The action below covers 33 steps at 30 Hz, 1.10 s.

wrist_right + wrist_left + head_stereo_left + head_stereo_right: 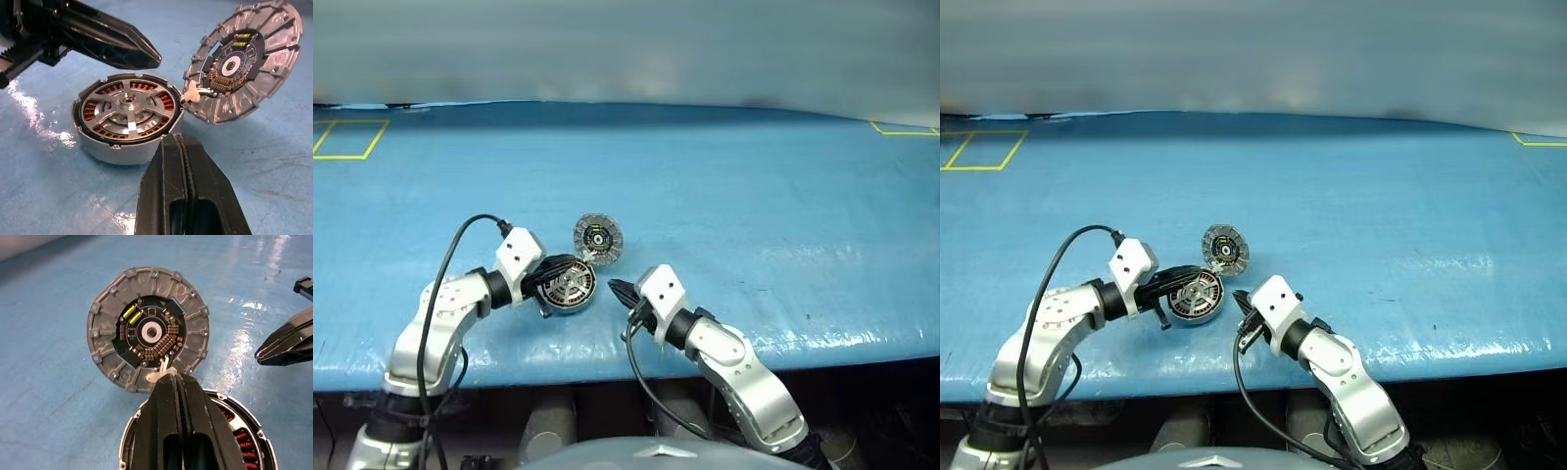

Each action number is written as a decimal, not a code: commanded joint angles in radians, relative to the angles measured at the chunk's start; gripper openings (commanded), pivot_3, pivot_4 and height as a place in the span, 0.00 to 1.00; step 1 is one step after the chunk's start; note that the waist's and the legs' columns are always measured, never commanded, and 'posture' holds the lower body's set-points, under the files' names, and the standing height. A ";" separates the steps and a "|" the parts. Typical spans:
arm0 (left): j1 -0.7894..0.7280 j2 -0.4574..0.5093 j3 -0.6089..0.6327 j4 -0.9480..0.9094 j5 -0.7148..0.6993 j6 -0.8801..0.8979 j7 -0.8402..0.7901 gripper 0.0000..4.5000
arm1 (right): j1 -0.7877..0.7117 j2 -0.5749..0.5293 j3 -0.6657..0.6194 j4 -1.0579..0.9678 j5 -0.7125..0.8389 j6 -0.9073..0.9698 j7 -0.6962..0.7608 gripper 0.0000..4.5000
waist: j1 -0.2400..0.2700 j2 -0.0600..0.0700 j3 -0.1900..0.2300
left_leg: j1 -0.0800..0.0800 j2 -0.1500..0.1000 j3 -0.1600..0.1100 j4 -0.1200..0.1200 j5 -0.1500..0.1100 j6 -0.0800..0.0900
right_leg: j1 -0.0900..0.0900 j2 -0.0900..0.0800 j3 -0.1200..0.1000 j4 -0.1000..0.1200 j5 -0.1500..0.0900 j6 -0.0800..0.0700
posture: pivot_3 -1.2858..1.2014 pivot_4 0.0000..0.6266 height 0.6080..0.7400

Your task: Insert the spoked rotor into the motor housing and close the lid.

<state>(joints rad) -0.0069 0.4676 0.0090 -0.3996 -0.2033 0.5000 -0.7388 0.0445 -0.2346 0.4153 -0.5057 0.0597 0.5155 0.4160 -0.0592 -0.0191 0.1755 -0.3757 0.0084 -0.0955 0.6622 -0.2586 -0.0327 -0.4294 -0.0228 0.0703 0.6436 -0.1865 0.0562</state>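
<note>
While the lid is standing open like this, the job in hand looks like tipping it down flat onto the motor housing. Nearest to the robot is the right gripper (615,288), with its two black fingers pinched together on nothing, pointing at the housing from the right. Just past it, near the front edge of the blue table (754,176), sits the motor housing (128,120), a round silver cup with copper-brown windings inside. The spoked rotor (128,108) seems to lie in it already, its spokes flat over the windings. The left gripper (168,379) comes in from the left over the housing, fingers also pinched tight and holding nothing; its tip is right by the small white joint between the cup and the lid. A bit farther away the lid (598,238) stands tilted up, its face with the little parts turned toward the robot. To do this well, I think a gripper should push the top edge of the lid slowly toward the cup, while the other keeps the cup from sliding. Push too fast and the cup may skid or the lid may sit crooked.
</note>
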 commanded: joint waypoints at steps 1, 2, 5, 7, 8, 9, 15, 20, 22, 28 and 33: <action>0.060 -0.065 0.021 -0.059 0.012 -0.083 0.110 0.02 | -0.042 0.006 0.006 -0.051 0.006 0.082 -0.007 0.00 | 0.001 0.000 0.000 | 0.000 0.000 0.000 0.000 0.000 0.000 | 0.000 0.000 0.000 0.000 0.000 0.000 | 0.52 0.24 1.00; 0.086 -0.087 0.017 -0.060 0.022 -0.119 0.137 0.02 | -0.055 0.009 0.007 -0.049 0.005 0.101 -0.011 0.00 | 0.001 0.000 0.000 | 0.000 0.000 0.000 0.000 0.000 0.000 | 0.000 0.000 0.000 0.000 0.000 0.000 | 0.52 0.24 1.00; 0.144 -0.132 0.002 -0.061 0.023 -0.171 0.182 0.02 | -0.087 0.022 0.013 -0.044 0.012 0.146 -0.016 0.00 | 0.001 0.000 0.000 | 0.000 0.000 0.000 0.000 0.000 0.000 | 0.000 -0.001 0.000 0.000 0.000 0.000 | 0.52 0.24 1.00; 0.174 -0.145 -0.011 -0.051 0.032 -0.205 0.196 0.02 | -0.104 0.036 0.015 -0.035 0.018 0.167 -0.019 0.00 | 0.001 0.000 0.000 | 0.000 0.000 0.000 0.000 0.000 0.000 | 0.000 0.000 0.000 0.000 0.000 0.000 | 0.52 0.24 1.00; 0.192 -0.149 -0.014 -0.034 0.035 -0.235 0.197 0.02 | -0.116 0.048 0.021 -0.020 0.017 0.172 -0.023 0.00 | 0.000 0.000 0.000 | 0.000 0.000 0.000 0.000 0.000 0.000 | 0.000 0.000 0.000 0.000 0.000 0.000 | 0.52 0.24 1.00; 0.205 -0.153 -0.017 -0.020 0.034 -0.260 0.195 0.02 | -0.125 0.056 0.024 -0.009 0.016 0.177 -0.025 0.00 | -0.001 0.000 0.000 | 0.000 0.000 0.000 0.000 0.000 0.000 | 0.000 0.000 0.000 0.000 0.000 0.000 | 0.52 0.24 1.00; 0.225 -0.150 0.048 0.188 -0.017 -0.464 0.140 0.02 | -0.186 0.117 0.070 0.093 0.004 0.172 -0.037 0.00 | -0.003 0.000 0.000 | 0.001 0.000 0.001 0.000 0.000 0.000 | 0.000 0.000 -0.001 0.000 0.000 0.000 | 0.52 0.24 1.00; 0.208 -0.155 0.081 0.348 -0.026 -0.604 0.127 0.02 | -0.240 0.177 0.072 0.177 0.009 0.158 -0.053 0.00 | -0.008 0.000 -0.002 | 0.002 0.001 0.002 -0.001 0.000 0.000 | 0.000 -0.001 -0.001 0.000 0.000 0.000 | 0.52 0.24 1.00; 0.204 -0.165 0.082 0.369 -0.017 -0.631 0.146 0.02 | -0.252 0.193 0.063 0.204 0.015 0.147 -0.054 0.00 | -0.007 -0.001 -0.003 | 0.002 0.001 0.002 -0.001 0.000 0.000 | 0.001 -0.001 -0.001 0.000 0.000 0.000 | 0.52 0.24 1.00; 0.205 -0.188 0.053 0.377 0.012 -0.660 0.197 0.02 | -0.243 0.186 0.056 0.312 0.005 0.101 -0.047 0.00 | -0.008 0.000 -0.007 | 0.003 0.001 0.002 -0.001 0.000 0.000 | 0.001 -0.001 0.000 0.000 0.000 0.000 | 0.52 0.24 1.00; 0.253 -0.223 -0.007 0.256 0.047 -0.624 0.258 0.02 | -0.202 0.138 0.071 0.315 -0.003 0.114 -0.032 0.00 | -0.007 0.002 -0.015 | 0.004 0.000 0.003 -0.003 -0.001 -0.001 | 0.002 -0.001 0.000 -0.002 0.000 0.000 | 0.52 0.24 1.00</action>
<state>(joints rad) 0.2308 0.2465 0.0267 -0.1190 -0.1714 -0.1415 -0.4880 -0.1819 -0.0806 0.4817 -0.2050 0.0594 0.6092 0.3753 -0.0661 -0.0169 0.1609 -0.3702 0.0086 -0.0924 0.6580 -0.2592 -0.0334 -0.4267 -0.0242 0.0705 0.6419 -0.1870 0.0558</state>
